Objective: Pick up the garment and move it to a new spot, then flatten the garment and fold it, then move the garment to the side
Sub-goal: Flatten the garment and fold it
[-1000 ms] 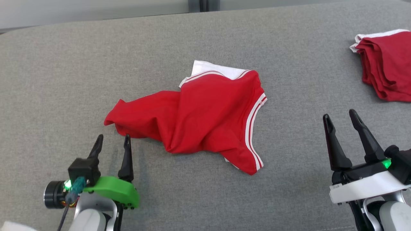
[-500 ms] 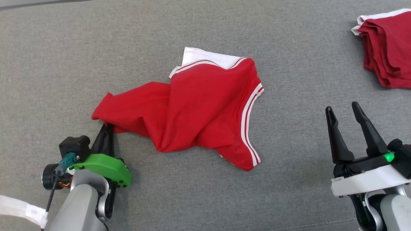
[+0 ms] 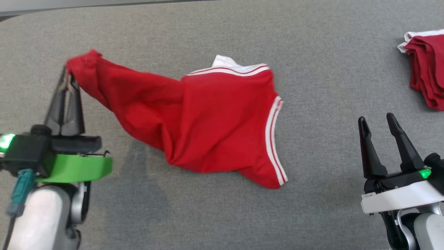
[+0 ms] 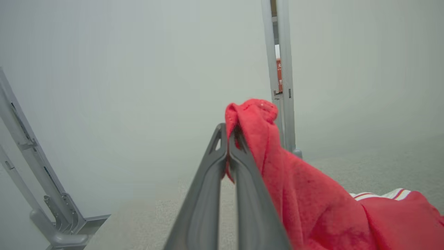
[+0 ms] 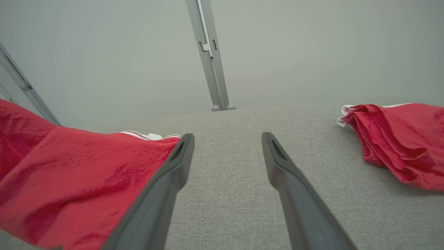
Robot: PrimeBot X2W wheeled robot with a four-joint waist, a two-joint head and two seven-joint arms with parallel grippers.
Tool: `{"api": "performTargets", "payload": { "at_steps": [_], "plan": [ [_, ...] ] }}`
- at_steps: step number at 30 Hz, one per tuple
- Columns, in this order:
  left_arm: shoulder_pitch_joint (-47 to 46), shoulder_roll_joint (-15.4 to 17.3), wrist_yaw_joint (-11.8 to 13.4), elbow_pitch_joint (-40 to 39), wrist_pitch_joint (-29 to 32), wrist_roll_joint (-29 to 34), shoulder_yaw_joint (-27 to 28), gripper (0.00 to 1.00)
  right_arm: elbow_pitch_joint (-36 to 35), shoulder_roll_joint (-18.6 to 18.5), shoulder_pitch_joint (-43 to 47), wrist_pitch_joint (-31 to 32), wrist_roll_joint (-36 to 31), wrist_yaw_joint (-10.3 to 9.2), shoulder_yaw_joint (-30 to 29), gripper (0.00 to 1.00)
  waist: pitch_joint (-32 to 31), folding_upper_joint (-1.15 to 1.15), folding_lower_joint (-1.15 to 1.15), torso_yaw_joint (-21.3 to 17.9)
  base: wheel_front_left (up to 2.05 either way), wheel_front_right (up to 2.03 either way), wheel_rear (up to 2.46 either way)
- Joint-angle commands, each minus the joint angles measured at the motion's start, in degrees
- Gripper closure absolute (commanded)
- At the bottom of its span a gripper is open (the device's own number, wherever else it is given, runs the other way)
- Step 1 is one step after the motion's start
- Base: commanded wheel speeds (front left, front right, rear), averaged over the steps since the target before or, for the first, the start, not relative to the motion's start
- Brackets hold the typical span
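Red cloth garment with white striped trim [image 3: 215, 121] sprawls across the middle of the grey woven fabric surface [image 3: 208, 222] in front of you. It is bunched enough that you can't fairly tell whether it's shorts or a top. Nearest you, at lower left, your left gripper [image 3: 68, 78] has its two dark fingers pressed together on the garment's left corner. That corner pokes up past the fingertips while the cloth drapes down toward the middle. At lower right, your right gripper [image 3: 376, 118] holds nothing: its fingers are spread wide over bare grey fabric, well clear of the garment's striped hem. Farther out, at the far right, a folded pile of dark red cloth with white edging [image 3: 425, 76] sits apart from everything. Beyond the surface's far edge a grey metal post [image 5: 211, 69] rises against a pale wall [image 5: 312, 52].
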Motion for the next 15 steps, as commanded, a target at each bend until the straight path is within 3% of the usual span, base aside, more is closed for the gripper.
{"api": "performTargets", "payload": {
  "at_steps": [1, 9, 15],
  "plan": [
    [0.64, 1.82, 0.92, -3.44, 1.33, 1.6, 0.51, 1.0, 0.06, 0.16, 0.07, -0.12, -0.05, 0.0, 0.22, 0.0, -0.73, 0.0, 0.0, 0.38, 0.0, 0.0, 0.0],
    [1.11, 6.0, 2.38, -18.15, 8.53, 4.97, 1.14, 1.0, 1.35, 1.13, -0.28, -1.24, 0.44, 0.0, 0.22, 0.0, -1.39, 0.0, 0.0, -0.41, 0.0, 0.0, 0.0],
    [-2.63, 5.68, -0.05, -15.48, 12.55, 3.4, -1.31, 1.0, 2.0, 1.22, -1.88, -1.77, 0.68, 0.0, 1.61, 0.0, -0.37, 0.0, 0.0, -2.27, 0.0, 0.0, 0.0]
  ]
}}
